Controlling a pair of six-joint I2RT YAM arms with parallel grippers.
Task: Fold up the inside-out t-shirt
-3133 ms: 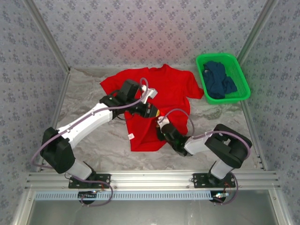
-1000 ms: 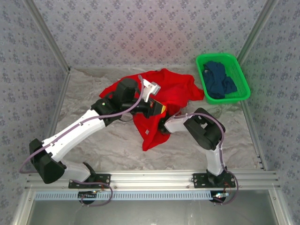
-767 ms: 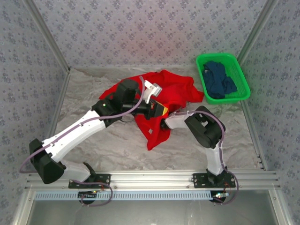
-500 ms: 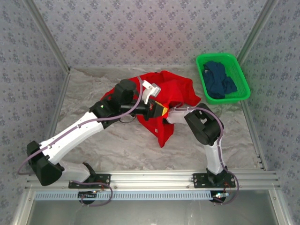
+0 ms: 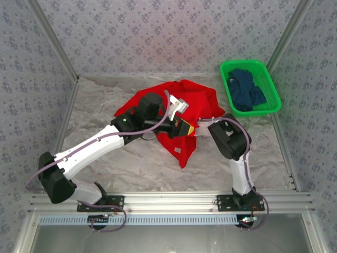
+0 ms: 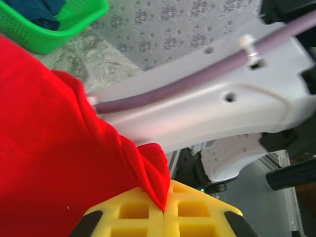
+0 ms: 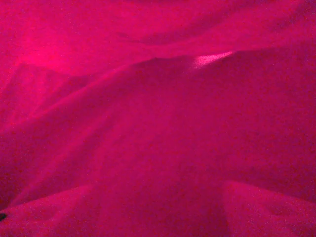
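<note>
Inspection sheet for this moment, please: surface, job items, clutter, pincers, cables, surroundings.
Surface: marbled grey-white table; no spills seen.
Job's things: red t-shirt is bunched up mid-table, not flat, with one flap trailing toward the near edge.
Clutter: green basket at the far right, holding a dark navy garment; nothing else seen.
Pincers: left pincer is shut on a fold of the t-shirt. The right pincer is under the cloth, and is open.
Cables: purple cable runs tied along the right arm, and a similar one runs along the left arm; no snag seen.
Surroundings: patterned walls and an aluminium rail at the near edge.
</note>
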